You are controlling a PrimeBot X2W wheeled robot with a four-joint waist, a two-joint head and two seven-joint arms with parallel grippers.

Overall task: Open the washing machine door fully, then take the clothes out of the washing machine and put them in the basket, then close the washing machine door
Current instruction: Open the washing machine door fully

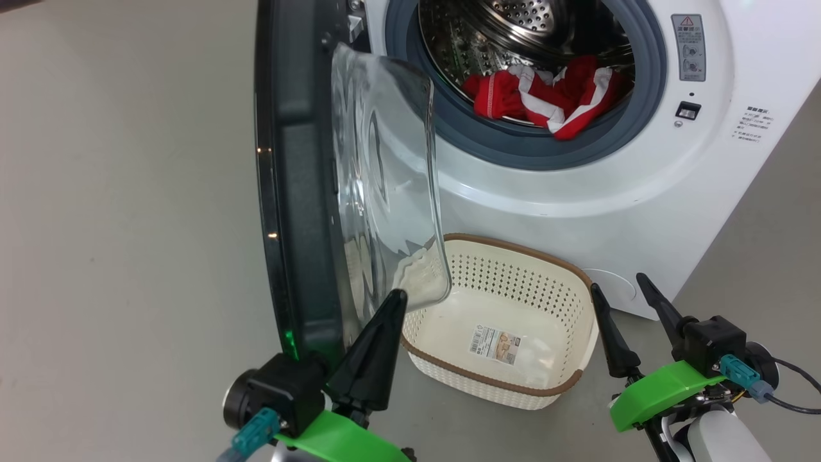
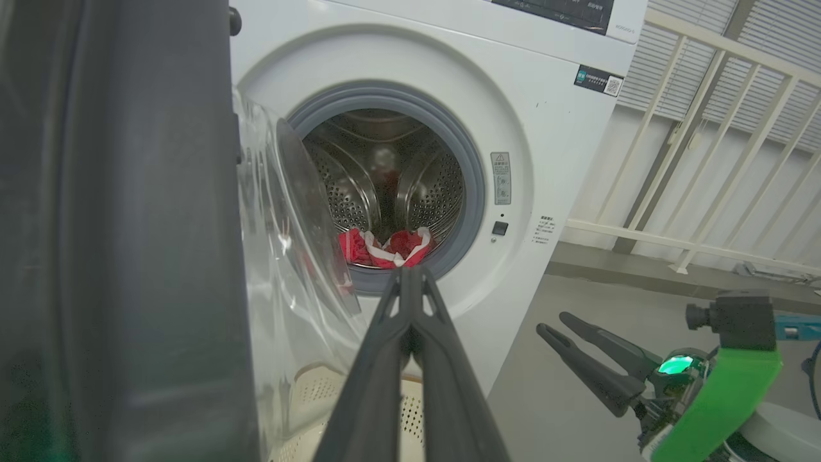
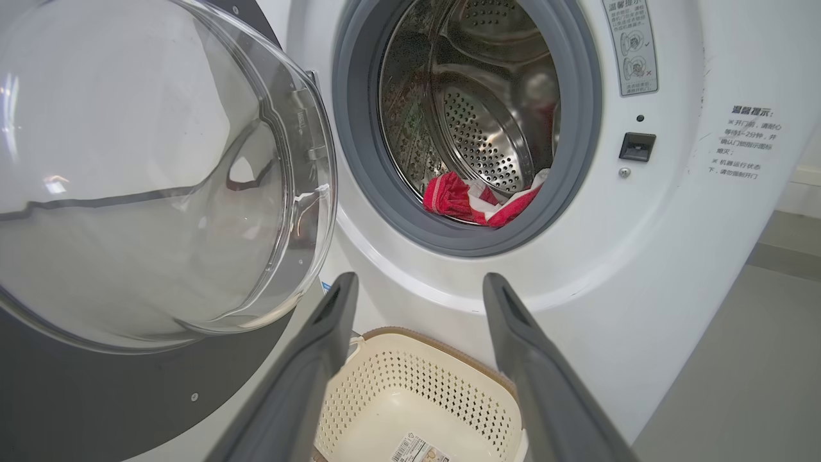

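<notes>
The washing machine (image 1: 577, 192) stands with its door (image 1: 301, 192) swung out toward me, the glass bowl (image 1: 385, 179) bulging right. Red clothes (image 1: 545, 96) with white stripes lie at the drum's front lip, also seen as clothes (image 2: 385, 247) and clothes (image 3: 478, 199). The cream basket (image 1: 507, 321) sits empty on the floor below the opening. My left gripper (image 1: 394, 298) is shut with nothing in it, its tip just in front of the door's lower glass. My right gripper (image 1: 619, 285) stands open beside the basket's right end, empty, seen as gripper (image 3: 417, 289).
Grey floor (image 1: 128, 224) spreads to the left of the door. In the left wrist view a white railing (image 2: 705, 160) runs behind the machine to the right. The basket's floor carries a barcode sticker (image 1: 495, 343).
</notes>
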